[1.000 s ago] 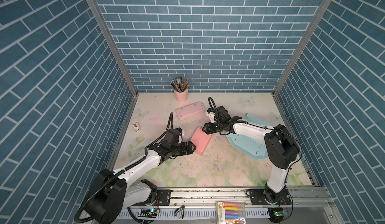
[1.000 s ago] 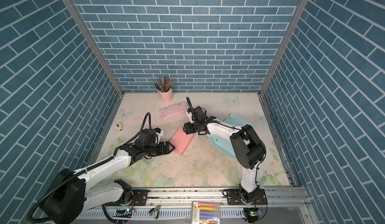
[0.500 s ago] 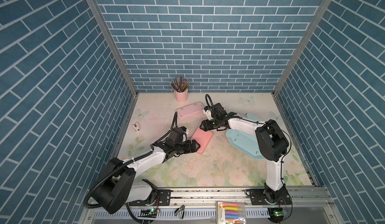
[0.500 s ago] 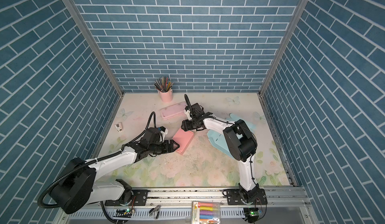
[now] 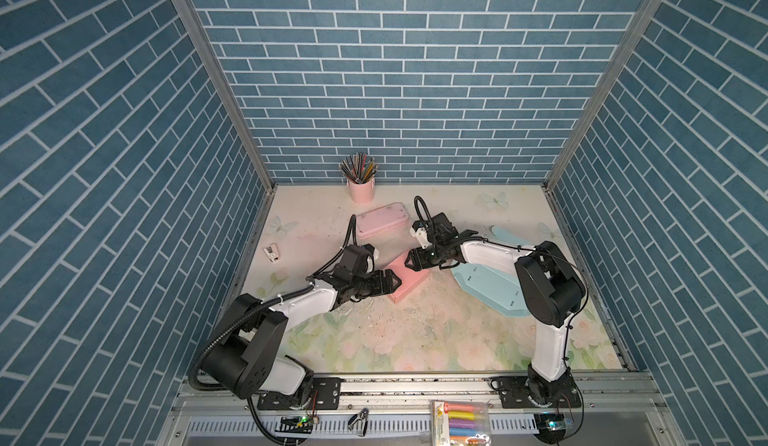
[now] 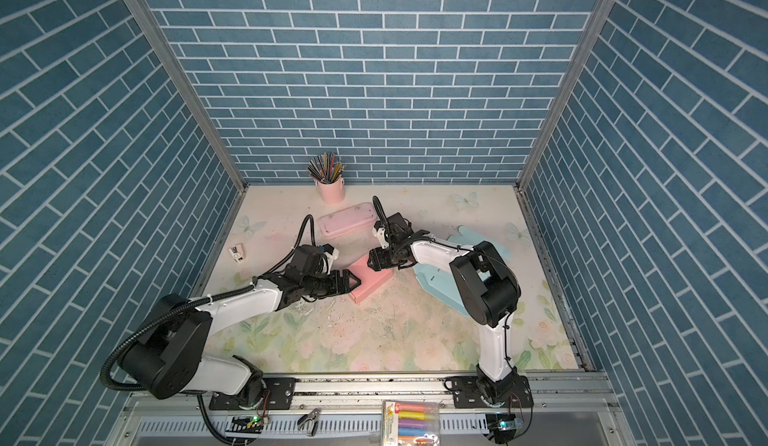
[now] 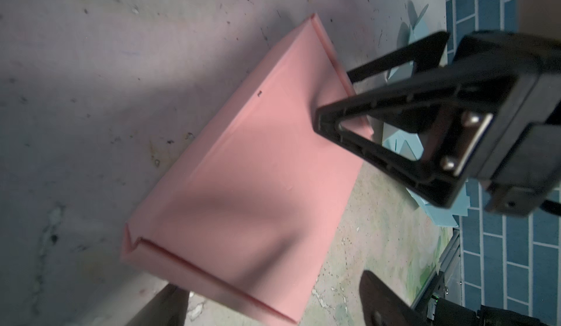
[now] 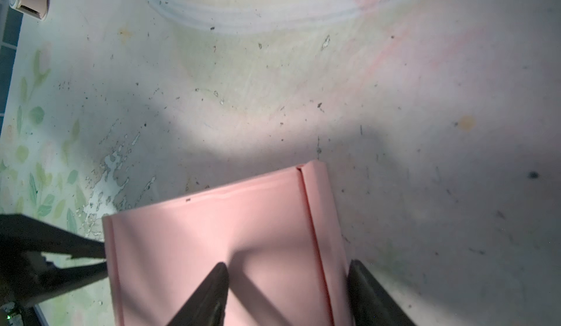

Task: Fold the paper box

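While left arm (image 5: 307,305) lies low, right end effector (image 5: 409,262) straddling box (image 5: 409,281)

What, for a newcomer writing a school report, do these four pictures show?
They show a left arm and a right arm, robot limbs each ending in a pincer. Two pictures look down from overhead, nearly alike; two come from cameras on the wrists. On the table are a pink box, a blue sheet, a pink case and a pencil cup. The left pincer gapes open at the box's near end. The right pincer straddles its far end, one finger on top, one beyond; neither plainly holds it.
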You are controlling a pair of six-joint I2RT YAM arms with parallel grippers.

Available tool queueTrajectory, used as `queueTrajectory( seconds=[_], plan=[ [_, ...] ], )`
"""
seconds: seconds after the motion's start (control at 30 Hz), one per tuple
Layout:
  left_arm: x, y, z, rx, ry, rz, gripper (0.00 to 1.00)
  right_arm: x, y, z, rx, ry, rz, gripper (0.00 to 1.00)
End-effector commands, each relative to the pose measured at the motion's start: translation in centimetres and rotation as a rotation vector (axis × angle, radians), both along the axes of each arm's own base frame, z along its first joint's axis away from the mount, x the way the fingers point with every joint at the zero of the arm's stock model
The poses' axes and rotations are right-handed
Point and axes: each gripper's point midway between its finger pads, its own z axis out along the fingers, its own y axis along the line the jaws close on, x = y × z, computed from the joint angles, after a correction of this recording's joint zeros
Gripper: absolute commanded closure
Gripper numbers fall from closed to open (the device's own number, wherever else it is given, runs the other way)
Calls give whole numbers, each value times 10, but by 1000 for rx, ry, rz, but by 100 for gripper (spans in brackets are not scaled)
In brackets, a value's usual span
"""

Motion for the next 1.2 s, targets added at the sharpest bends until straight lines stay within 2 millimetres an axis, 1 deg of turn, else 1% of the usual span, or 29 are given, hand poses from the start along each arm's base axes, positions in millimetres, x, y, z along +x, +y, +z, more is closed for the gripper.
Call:
queueTrajectory(
  seconds=[0.0, 0.17, 0.33, 0.47, 0.57, 0.7, 0.8, 0.87, 1.0, 1.17],
  plan=[
    [20, 0, 14, -26, -67, -6, 12, -2, 0, 21, 27, -33, 13, 37],
    [36, 2, 17, -24, -86, -3, 12, -4, 0, 23, 31, -29, 16, 37],
    [54, -3, 22, -37, -116, 2, 12, -4, 1, 21, 51, -14, 13, 36],
    [70, -9, 28, -55, -145, 4, 13, 1, 2, 23, 85, -5, 6, 36],
    [85, -16, 36, -68, -176, 3, 13, 10, -1, 24, 108, -5, -10, 37],
    [111, -23, 47, -69, -236, 10, 13, 19, -2, 29, 124, -12, -9, 36],
    [127, -30, 49, -74, -259, 6, 13, 23, -3, 30, 123, -19, -14, 36],
    [136, -34, 49, -77, -264, 7, 13, 26, -5, 29, 127, -19, -21, 37],
    [148, -38, 41, -76, -266, 13, 13, 37, -10, 30, 163, -23, -40, 37],
    [155, -40, 31, -78, -251, 29, 13, 56, -15, 34, 196, -40, -67, 37]
  ],
)
